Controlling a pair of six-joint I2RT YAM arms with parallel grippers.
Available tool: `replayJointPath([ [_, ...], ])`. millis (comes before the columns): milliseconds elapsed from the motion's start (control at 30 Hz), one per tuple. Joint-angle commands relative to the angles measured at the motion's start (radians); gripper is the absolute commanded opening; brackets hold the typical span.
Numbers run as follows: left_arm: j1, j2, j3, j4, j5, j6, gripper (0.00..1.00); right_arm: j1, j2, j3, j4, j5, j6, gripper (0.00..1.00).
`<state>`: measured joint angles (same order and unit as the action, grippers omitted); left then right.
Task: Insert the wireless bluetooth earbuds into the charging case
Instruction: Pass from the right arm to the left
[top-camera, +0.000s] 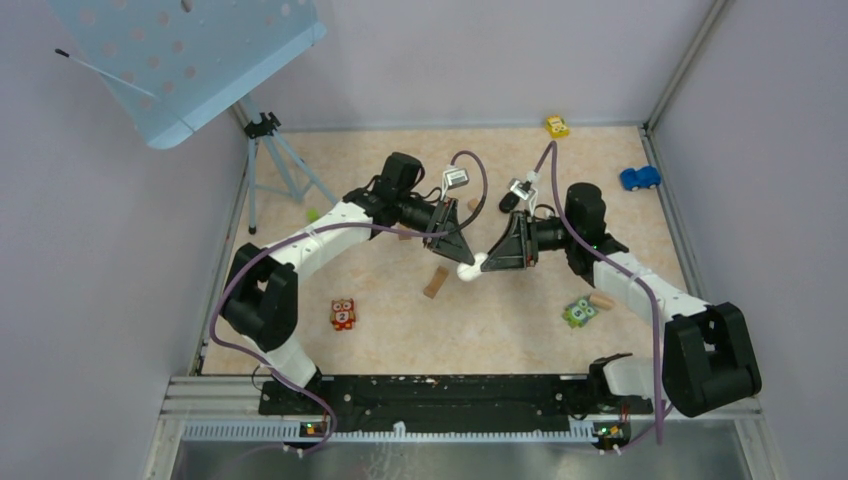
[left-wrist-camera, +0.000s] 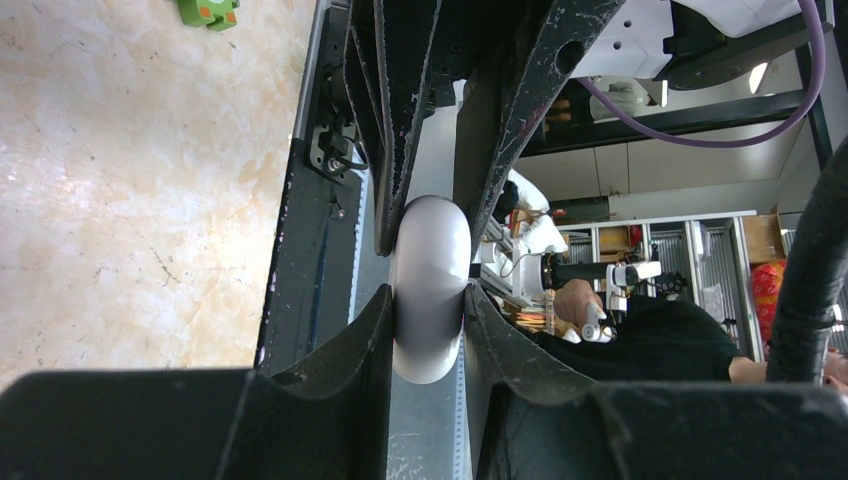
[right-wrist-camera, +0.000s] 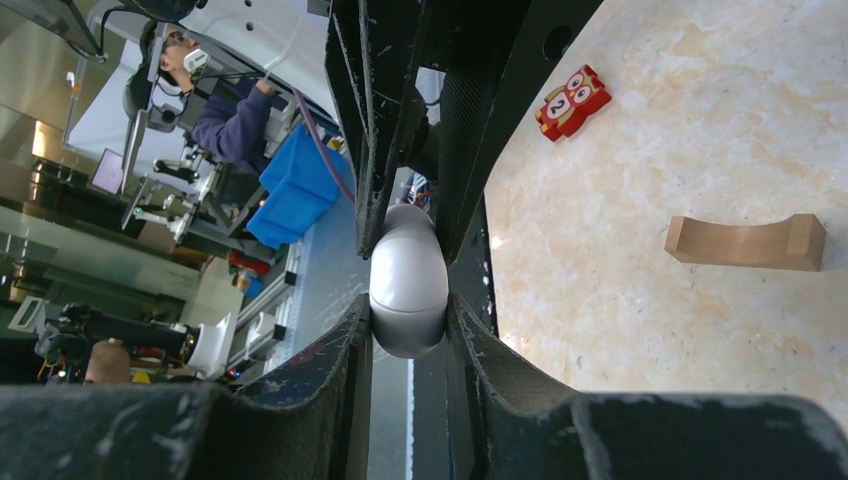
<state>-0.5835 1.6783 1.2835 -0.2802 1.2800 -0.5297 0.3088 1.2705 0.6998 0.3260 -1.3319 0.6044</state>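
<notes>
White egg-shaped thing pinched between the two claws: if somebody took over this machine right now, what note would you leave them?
Left gripper: shut on the white rounded charging case, held clear of the beige marbled tabletop.
Right gripper: shut on the same case from the opposite side.
Earbuds: none I can pick out for sure in these views.
Done: case picked up; it looks closed.
Left: open it, find the earbuds, seat them inside.

One charging case (top-camera: 468, 268), two toy cars (top-camera: 557, 126) (top-camera: 640, 178), two owl blocks (top-camera: 343, 314) (top-camera: 580, 312).
</notes>
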Motion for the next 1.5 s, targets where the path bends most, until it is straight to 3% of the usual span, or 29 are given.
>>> replayJointPath([
  [0, -0.009, -0.012, 0.000, 0.046, 0.046, -0.006, 0.26, -0.005, -0.025, 0.000, 0.037, 0.011, -0.029, 0.00],
  [233, -0.010, -0.005, -0.011, 0.039, 0.051, -0.001, 0.27, -0.005, -0.023, 0.004, 0.039, 0.012, -0.027, 0.00],
  [500, -0.010, -0.005, -0.005, 0.044, 0.055, 0.000, 0.49, -0.005, -0.022, 0.001, 0.036, 0.012, -0.030, 0.00],
  [600, -0.010, -0.007, -0.005, 0.046, 0.055, 0.002, 0.52, -0.006, -0.021, 0.001, 0.035, 0.012, -0.029, 0.00],
  [867, -0.010, -0.007, -0.012, 0.044, 0.052, 0.003, 0.40, -0.005, -0.020, 0.001, 0.034, 0.013, -0.033, 0.00],
  [1133, -0.009, -0.002, -0.003, 0.044, 0.053, 0.000, 0.00, -0.006, -0.021, -0.003, 0.012, 0.014, -0.048, 0.00],
  [1200, -0.007, -0.002, 0.000, 0.046, 0.055, -0.005, 0.00, -0.006, -0.020, 0.000, -0.020, 0.030, -0.064, 0.00],
  [1233, -0.003, -0.002, 0.001, 0.056, 0.054, -0.014, 0.00, -0.005, -0.018, 0.005, -0.059, 0.049, -0.085, 0.09],
  [1267, 0.000, -0.003, -0.001, 0.079, 0.056, -0.029, 0.00, -0.005, -0.013, 0.016, -0.105, 0.070, -0.113, 0.29],
  [1300, 0.003, -0.006, -0.002, 0.099, 0.058, -0.045, 0.00, -0.005, -0.009, 0.026, -0.153, 0.093, -0.143, 0.38],
  [1367, 0.009, -0.008, -0.006, 0.131, 0.058, -0.071, 0.00, -0.005, -0.008, 0.031, -0.174, 0.125, -0.159, 0.46],
  [1467, 0.022, -0.015, -0.013, 0.165, 0.049, -0.100, 0.00, -0.005, -0.010, 0.031, -0.163, 0.161, -0.141, 0.49],
])
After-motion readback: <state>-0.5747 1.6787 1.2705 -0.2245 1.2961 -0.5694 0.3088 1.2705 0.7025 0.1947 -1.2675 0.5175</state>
